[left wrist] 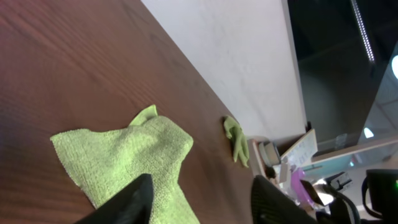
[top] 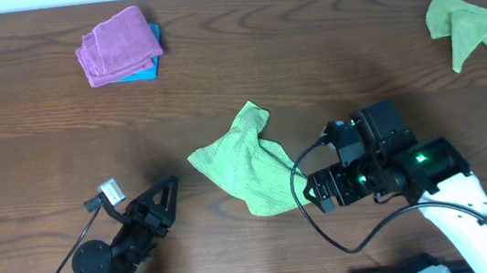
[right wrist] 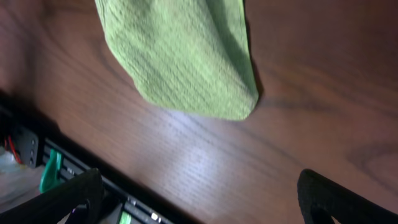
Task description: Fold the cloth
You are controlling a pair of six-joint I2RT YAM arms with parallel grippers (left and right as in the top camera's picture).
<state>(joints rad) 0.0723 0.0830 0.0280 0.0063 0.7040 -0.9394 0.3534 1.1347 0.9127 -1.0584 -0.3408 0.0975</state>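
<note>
Cloth: one lime-green terry piece (top: 248, 163), rumpled, a corner turned over, lay flat just left of the right jaws.
Right gripper (top: 319, 172): jaws spread wide, empty.
Left gripper (top: 161, 205): jaws half open, empty, cloth well ahead.
Table (top: 41, 132): dark wood grain.
Other cloths: three; purple towel (top: 118, 44) folded on blue towel (top: 146, 72), crumpled green rag (top: 470, 26), all far beyond both jaws.

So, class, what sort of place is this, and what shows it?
Probably a robotics lab inside an office: a cabled robot arm at a wooden table, a green cloth laid out, desk clutter beyond.
</note>
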